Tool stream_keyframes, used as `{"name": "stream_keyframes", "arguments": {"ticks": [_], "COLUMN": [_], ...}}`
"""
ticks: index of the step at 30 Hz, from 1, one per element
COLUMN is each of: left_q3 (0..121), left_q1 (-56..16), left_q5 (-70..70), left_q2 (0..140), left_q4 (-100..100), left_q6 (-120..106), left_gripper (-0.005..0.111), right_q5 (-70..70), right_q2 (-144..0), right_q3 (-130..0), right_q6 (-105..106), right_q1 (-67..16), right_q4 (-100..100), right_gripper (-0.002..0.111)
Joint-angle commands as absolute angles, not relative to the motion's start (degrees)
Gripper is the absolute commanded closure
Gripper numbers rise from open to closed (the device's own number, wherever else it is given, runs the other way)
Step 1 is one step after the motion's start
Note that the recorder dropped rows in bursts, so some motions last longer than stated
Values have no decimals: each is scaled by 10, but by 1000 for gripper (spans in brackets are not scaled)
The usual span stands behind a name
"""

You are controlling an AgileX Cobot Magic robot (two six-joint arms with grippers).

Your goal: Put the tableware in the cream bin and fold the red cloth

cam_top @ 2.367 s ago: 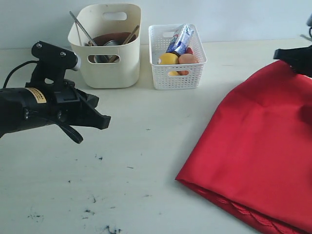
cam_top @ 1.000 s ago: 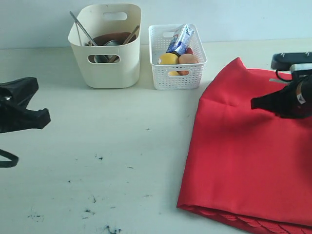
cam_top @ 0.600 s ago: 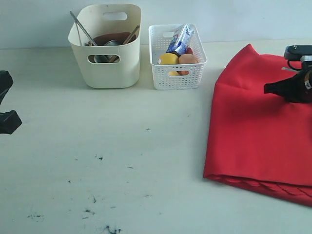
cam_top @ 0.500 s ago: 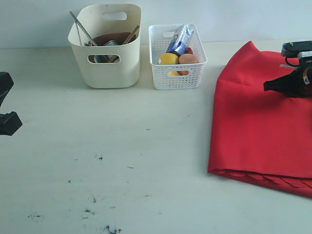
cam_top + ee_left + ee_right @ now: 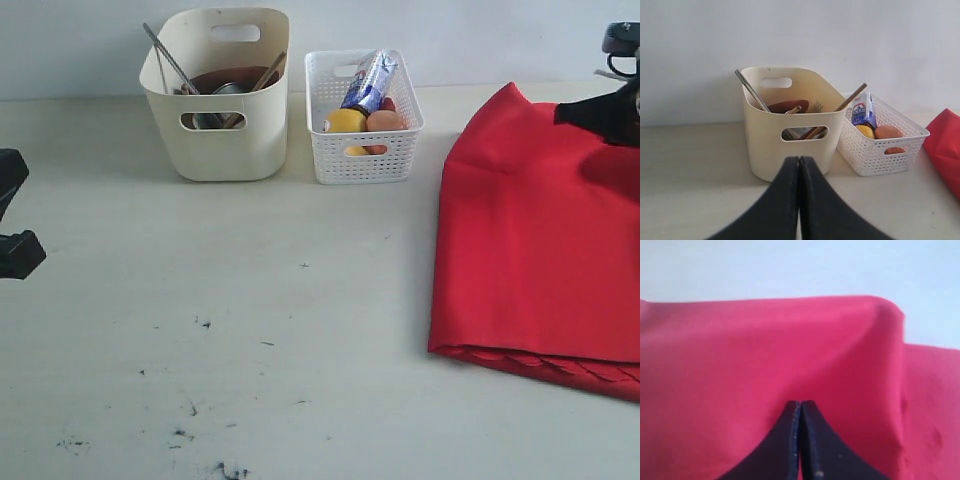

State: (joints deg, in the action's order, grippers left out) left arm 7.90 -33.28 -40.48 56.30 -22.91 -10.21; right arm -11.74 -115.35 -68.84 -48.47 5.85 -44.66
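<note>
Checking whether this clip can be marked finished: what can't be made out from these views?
- Most of the tableware: hidden by the cream bin wall in the exterior and left wrist views; pieces cannot be counted.
- The red cloth: cut off by the exterior view's right edge; full fold unseen.
- The right gripper: shut over the cloth in the right wrist view; whether it pinches fabric is unclear.
</note>
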Motion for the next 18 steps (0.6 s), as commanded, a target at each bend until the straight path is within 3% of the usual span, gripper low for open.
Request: {"name": "stream_keyframes", "arguments": {"ticks": [1,10,18], "left_q3": [77,77,77], "left_q1": [-332,-332,-332], "left_q5": [-404,-395,-393], "left_q2": [560,560,560], "left_q4": [-234,-234,-234], "left_q6": [-103,-103,-103], "left_gripper": [106,106,106], "right_q5": [-171,19,15], "right_q2": [-1153,-1225,-1308], "right_q3": [-666,-656,-772], "right_q6": [-480,-477,-470], "right_q1": [60,56,7], "right_q4": [-434,-437,-541], "right_gripper": [108,108,108]}}
